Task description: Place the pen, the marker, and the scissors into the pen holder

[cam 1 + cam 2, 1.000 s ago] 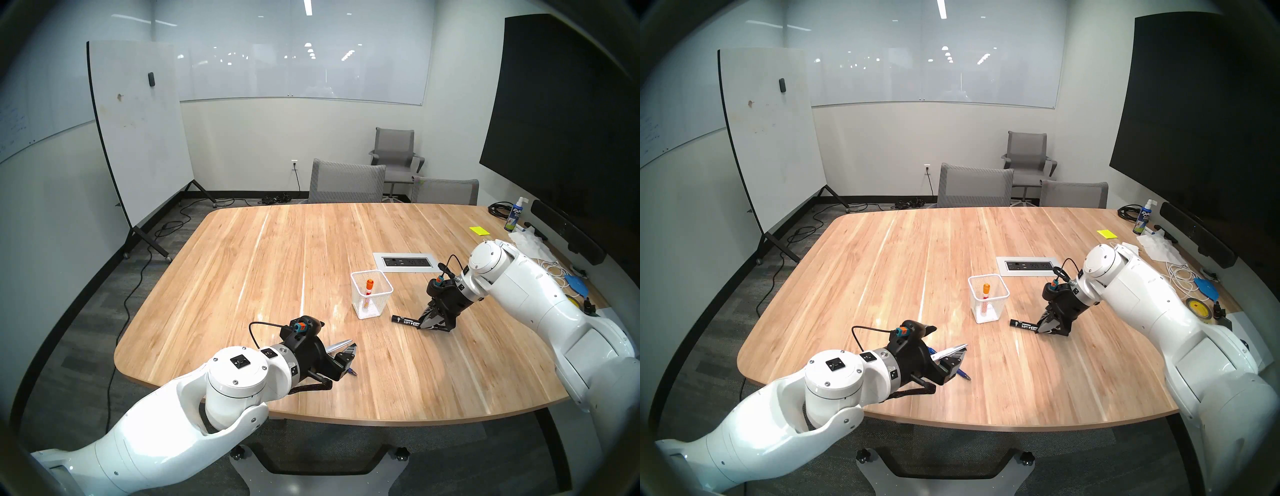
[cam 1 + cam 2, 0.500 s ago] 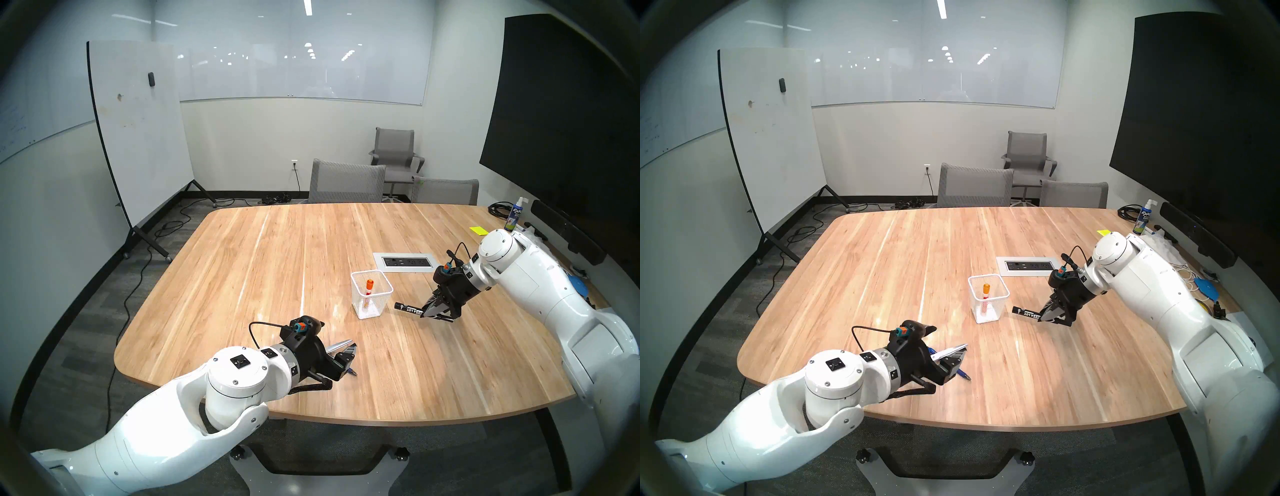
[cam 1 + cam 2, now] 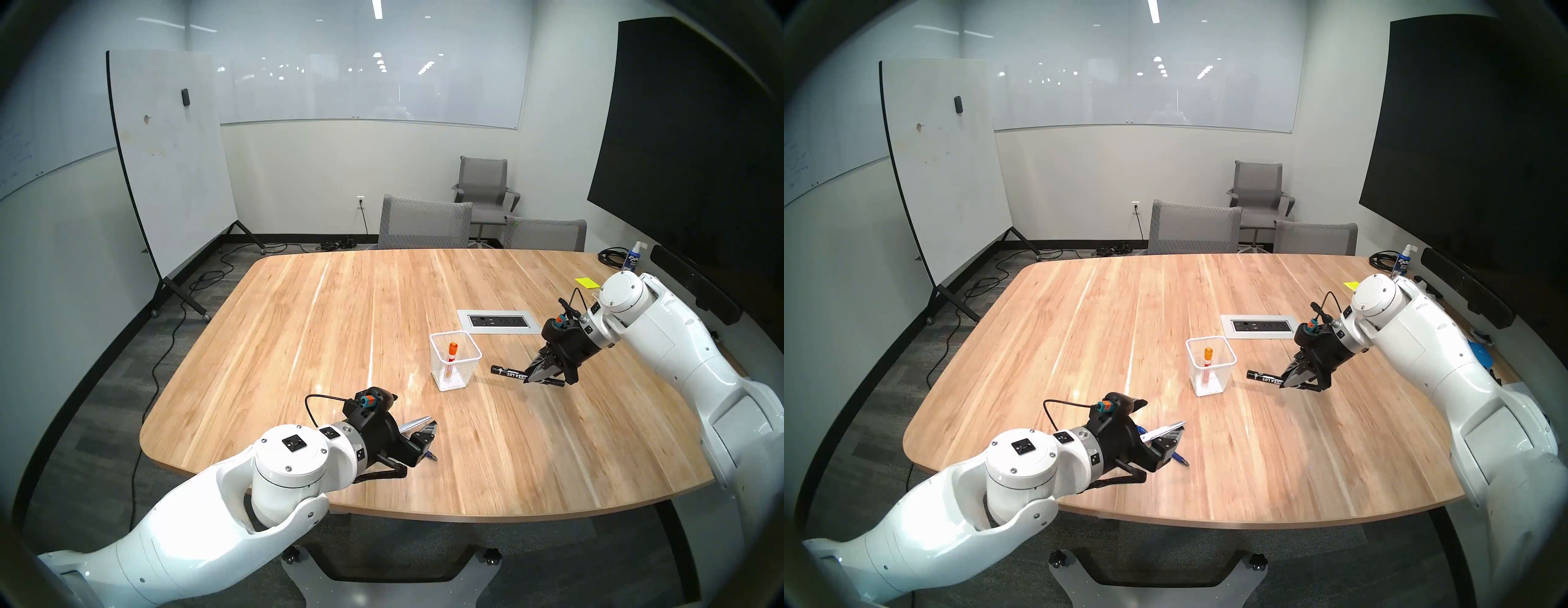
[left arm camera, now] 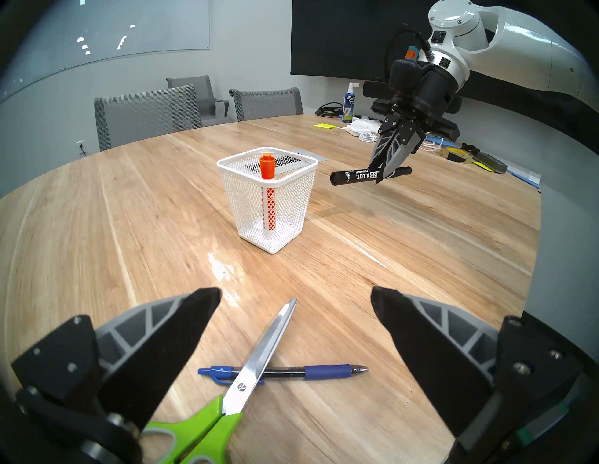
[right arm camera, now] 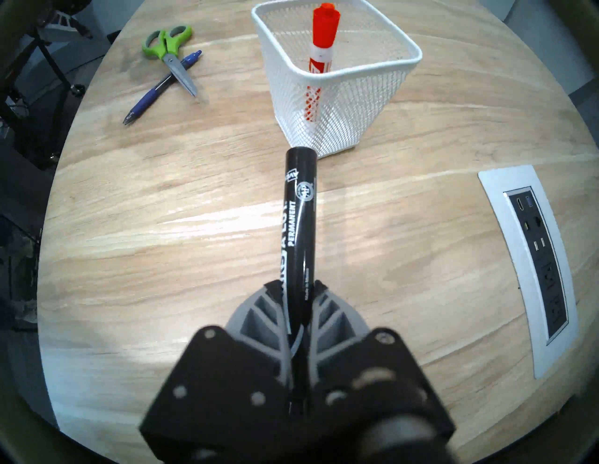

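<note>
A: Right pincer (image 3: 538,377) state?

B: Pinching the black marker (image 4: 356,176) near its tapered end. The marker is roughly level and clear of the tabletop (image 3: 339,322), blunt end toward the pen holder (image 3: 456,373). In the right wrist view the two fingers (image 5: 259,311) press on the barrel from either side.

A: Contact between marker and holder?

B: None seen. The blunt end sits just beside the holder's right wall, near rim height in the left wrist view.

A: Holder contents?

B: One orange-capped marker (image 5: 321,42), leaning, cap above the rim. The holder stands upright on the tabletop, near the recessed power outlet panel (image 3: 499,321).

A: Left pincer (image 4: 295,301)?

B: Spread wide, holding nothing. It hangs low over the scissors (image 4: 256,366) and the pen (image 4: 317,371).

A: How do those two lie?

B: Both flat on the tabletop near its near-left edge, well apart from the holder. The scissors' closed blades cross over the pen's barrel, touching it. Green handles point toward the left arm; the pen's silver tip points to the robot's right.
</note>
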Controlling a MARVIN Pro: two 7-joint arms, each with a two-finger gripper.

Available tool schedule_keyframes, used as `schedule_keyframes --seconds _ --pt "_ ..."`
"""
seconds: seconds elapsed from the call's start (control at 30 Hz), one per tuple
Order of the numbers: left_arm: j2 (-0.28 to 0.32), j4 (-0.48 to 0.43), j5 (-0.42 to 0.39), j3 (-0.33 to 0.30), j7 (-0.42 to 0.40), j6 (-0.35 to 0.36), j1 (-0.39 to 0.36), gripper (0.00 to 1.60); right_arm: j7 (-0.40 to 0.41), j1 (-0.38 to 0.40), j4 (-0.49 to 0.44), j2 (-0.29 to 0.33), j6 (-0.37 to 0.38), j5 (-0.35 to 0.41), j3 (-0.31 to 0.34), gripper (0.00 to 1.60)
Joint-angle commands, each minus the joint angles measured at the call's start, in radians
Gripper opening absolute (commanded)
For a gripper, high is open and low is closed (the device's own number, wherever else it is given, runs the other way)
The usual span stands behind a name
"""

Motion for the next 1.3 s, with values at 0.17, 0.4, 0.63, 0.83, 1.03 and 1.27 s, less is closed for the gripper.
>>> schedule_keyframes --seconds 0.17,0.4,0.63,0.83,1.03,1.27 --pt "-0.004 -0.016 0.001 -0.002 0.001 -0.007 -0.002 1.6 0.027 -0.041 -0.16 0.108 -0.016 0.047 0.056 0.0" --pt "-0.011 0.007 0.009 0.017 -0.03 0.03 -0.054 1.6 0.012 -0.073 -0.22 0.131 -0.018 0.043 0.071 0.0" --pt "-0.041 0.03 0.007 0.024 -0.087 0.101 -0.151 1.6 0.003 -0.079 -0.238 0.131 -0.023 0.027 0.067 0.0" --pt "-0.089 0.047 0.022 0.016 -0.143 0.165 -0.216 1.6 -0.008 -0.071 -0.263 0.129 -0.033 -0.016 0.05 0.0" --pt "-0.13 0.079 0.027 0.025 -0.194 0.216 -0.276 1.6 -0.013 -0.073 -0.277 0.124 -0.033 -0.044 0.044 0.0" --pt "-0.178 0.134 0.031 0.05 -0.282 0.272 -0.341 1.6 -0.011 -0.08 -0.304 0.125 -0.028 -0.063 0.04 0.0"
